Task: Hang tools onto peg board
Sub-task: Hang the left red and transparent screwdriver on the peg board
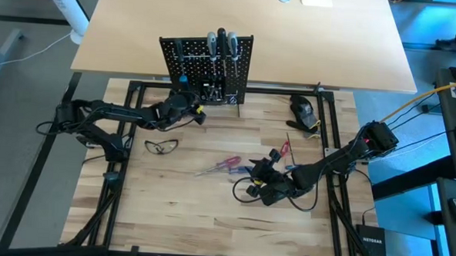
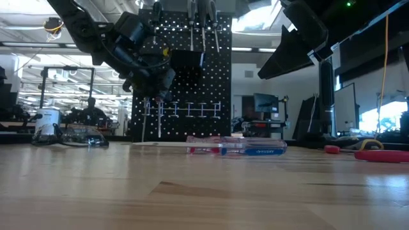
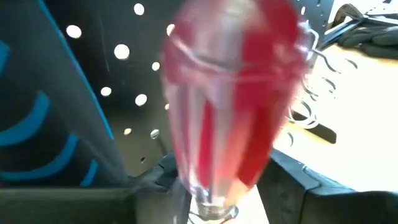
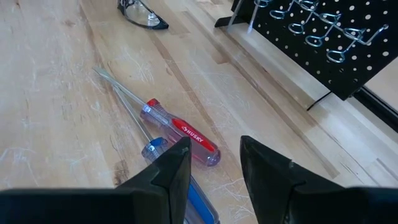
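The black peg board (image 1: 204, 54) stands upright at the table's far side, with four tools (image 1: 222, 43) hanging near its top and a row of wire ring hooks (image 2: 185, 110) lower down. My left gripper (image 1: 192, 105) is close in front of the board's lower left part, open. A red and clear screwdriver handle (image 3: 230, 93) stands between its fingers, and the silver shaft (image 2: 158, 121) points down. My right gripper (image 4: 214, 168) hovers open over a red screwdriver (image 4: 183, 134) and a blue one (image 4: 198, 202), which lie flat on the table. My left gripper has the handle's narrow lower end (image 3: 214, 193) between its two fingers. A pale strip shows between the handle and one finger (image 3: 311, 186). Whether either finger touches the handle I cannot tell, and the handle is blurred.
Safety glasses (image 1: 162, 146) lie on the table near the left arm. A dark rounded lump (image 1: 304, 110) sits at the far right, and red-handled pliers (image 2: 377, 153) lie near it. The table's near half is bare wood (image 1: 201, 219).
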Robot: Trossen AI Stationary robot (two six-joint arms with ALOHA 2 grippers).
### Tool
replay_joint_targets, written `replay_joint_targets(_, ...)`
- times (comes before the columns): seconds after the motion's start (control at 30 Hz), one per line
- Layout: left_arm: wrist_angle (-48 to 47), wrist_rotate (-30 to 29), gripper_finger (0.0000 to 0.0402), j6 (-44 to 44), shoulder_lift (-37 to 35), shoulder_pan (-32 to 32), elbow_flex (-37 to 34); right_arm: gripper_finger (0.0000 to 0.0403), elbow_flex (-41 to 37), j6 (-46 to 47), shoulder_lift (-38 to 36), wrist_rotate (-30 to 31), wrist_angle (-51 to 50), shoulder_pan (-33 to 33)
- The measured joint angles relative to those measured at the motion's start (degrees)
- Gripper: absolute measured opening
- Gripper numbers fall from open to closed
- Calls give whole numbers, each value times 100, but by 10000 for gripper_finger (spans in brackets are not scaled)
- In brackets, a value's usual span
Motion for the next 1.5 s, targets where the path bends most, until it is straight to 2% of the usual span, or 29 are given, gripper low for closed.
replay_joint_targets(0.27, -613, 67, 182, 193, -657, -142, 0, 140, 0, 0, 0, -6, -4, 0)
replay_joint_targets(0.57, -2033, 63, 184, 193, -1772, -225, 0, 140, 0, 0, 0, -42, 9, -1)
replay_joint_targets(0.83, -2242, 61, 184, 521, -2393, -805, 0, 140, 0, 0, 0, -42, 18, 0)
replay_joint_targets(0.97, -2570, 65, 184, 457, -2317, -1013, 0, 140, 0, 0, 0, -44, 25, 0)
replay_joint_targets(1.13, -2728, 152, 184, 491, -1820, -1060, 0, 140, 0, 0, 0, -44, 27, -1)
replay_joint_targets(1.33, -2134, 168, 184, 870, -1224, -784, 0, 140, 0, 0, 0, -44, 26, 0)
replay_joint_targets(1.5, -1709, 167, 184, 1078, -1094, -545, 0, 140, 0, -2, 0, -44, 24, 0)
